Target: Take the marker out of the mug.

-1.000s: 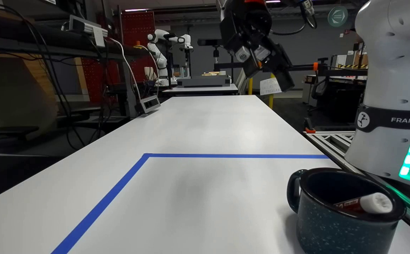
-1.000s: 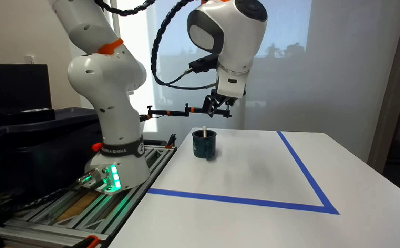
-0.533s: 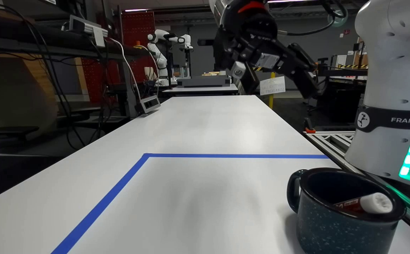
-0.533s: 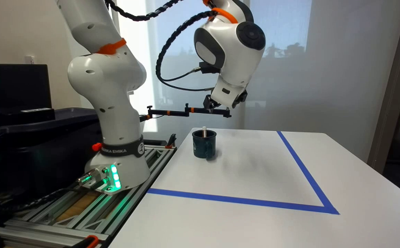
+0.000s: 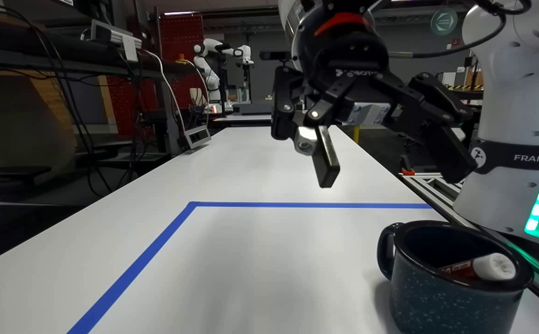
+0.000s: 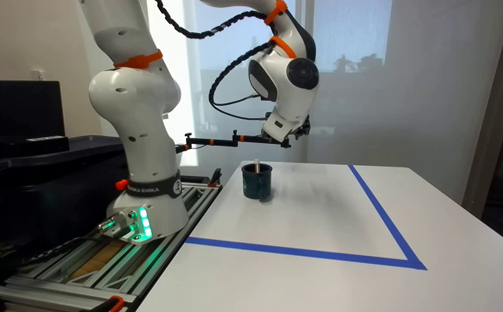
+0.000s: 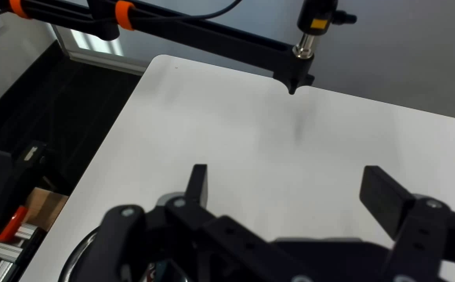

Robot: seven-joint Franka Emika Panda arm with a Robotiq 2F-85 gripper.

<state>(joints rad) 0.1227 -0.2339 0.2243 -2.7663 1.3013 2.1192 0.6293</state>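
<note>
Aloft, fingers [image 5: 326, 162] wide apart, air between them and the mug [image 5: 452, 304] near the table edge [image 7: 94, 166].

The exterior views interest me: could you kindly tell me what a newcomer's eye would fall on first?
The white robot arm would probably catch it first, rising at the left in an exterior view, its gripper open above the table. Then comes the speckled dark mug, at the lower right in an exterior view, with the red marker leaning inside, white end up.
</note>
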